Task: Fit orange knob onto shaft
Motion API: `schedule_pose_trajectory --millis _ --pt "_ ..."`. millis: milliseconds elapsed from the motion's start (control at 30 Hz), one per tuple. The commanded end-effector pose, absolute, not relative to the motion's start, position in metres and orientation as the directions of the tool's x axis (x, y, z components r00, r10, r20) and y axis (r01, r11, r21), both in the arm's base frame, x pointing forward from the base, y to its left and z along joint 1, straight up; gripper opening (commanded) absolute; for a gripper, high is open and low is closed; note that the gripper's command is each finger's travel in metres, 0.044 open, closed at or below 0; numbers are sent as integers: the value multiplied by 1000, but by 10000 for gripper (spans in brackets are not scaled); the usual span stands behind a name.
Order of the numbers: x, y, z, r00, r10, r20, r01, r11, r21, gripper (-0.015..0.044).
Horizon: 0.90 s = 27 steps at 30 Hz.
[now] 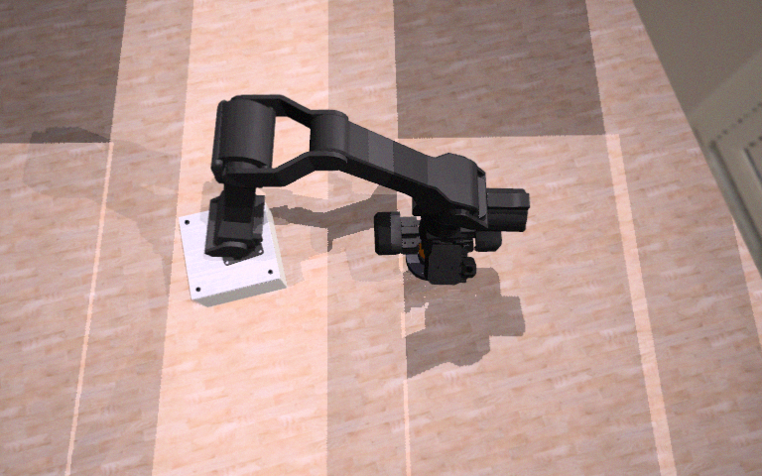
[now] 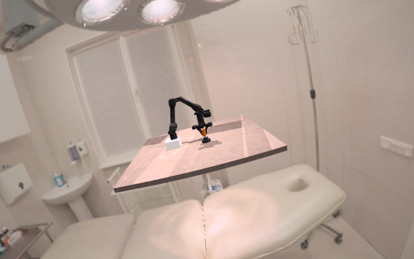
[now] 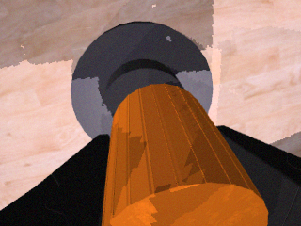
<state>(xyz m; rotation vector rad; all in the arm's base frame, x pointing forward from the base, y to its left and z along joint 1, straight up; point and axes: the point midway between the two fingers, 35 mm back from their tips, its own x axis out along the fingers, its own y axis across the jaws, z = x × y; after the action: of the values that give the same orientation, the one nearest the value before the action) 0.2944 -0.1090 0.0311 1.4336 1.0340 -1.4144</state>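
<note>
The orange knob (image 1: 421,252) (image 2: 203,131) (image 3: 169,146) is a ribbed cylinder. My gripper (image 2: 204,133) (image 3: 162,140) is shut on it, with one finger on each side in the wrist view. The dark round pedestal (image 1: 415,271) (image 2: 206,140) (image 3: 141,38) stands under the knob, with a wide base and a raised round middle. In the exterior view the knob's lower end is just above or at the pedestal's top, looking slightly tilted; contact cannot be told. The silver shaft, its flat side and the knob's hole are hidden.
The arm's white base block (image 1: 235,281) (image 2: 173,144) stands to the left of the pedestal. The wooden table (image 1: 505,404) (image 2: 219,155) carries bands of light and shadow, and its dark front edge shows in the exterior view.
</note>
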Motion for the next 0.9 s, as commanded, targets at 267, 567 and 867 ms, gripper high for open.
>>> schedule_pose_trajectory --millis 267,567,867 --pt "296 -110 36 26 -10 -1000 873 -486 27 0" --pt "299 -111 33 26 -10 -1000 873 -486 27 0" --pt "298 -110 31 26 -10 -1000 873 -486 27 0"
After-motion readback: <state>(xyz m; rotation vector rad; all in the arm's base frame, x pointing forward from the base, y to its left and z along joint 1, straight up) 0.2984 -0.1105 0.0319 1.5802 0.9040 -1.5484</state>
